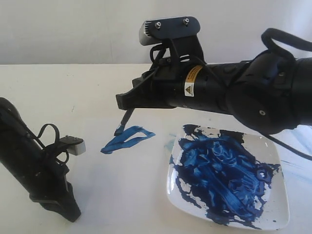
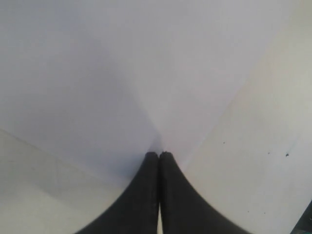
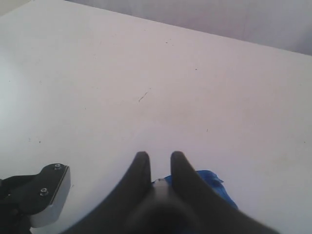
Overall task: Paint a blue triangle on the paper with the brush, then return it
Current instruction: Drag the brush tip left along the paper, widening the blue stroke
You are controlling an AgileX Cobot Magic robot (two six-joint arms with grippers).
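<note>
Exterior view: the right hand (image 1: 123, 103) clamps the brush (image 1: 125, 120), its tip at the blue triangle (image 1: 127, 138), left of the plate (image 1: 280, 204) on the cream tabletop (image 1: 73, 83). The left hand (image 1: 70, 212) sits near-left, fingers together, empty; pale wall (image 1: 73, 29) behind.

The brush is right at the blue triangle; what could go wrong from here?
1. The brush, gripped by the right end effector, has its tip at the blue triangle; a sideways drag could smear the outline.
2. The plate is thick with paint, so resting the brush there could load it and drip on the paper.
</note>
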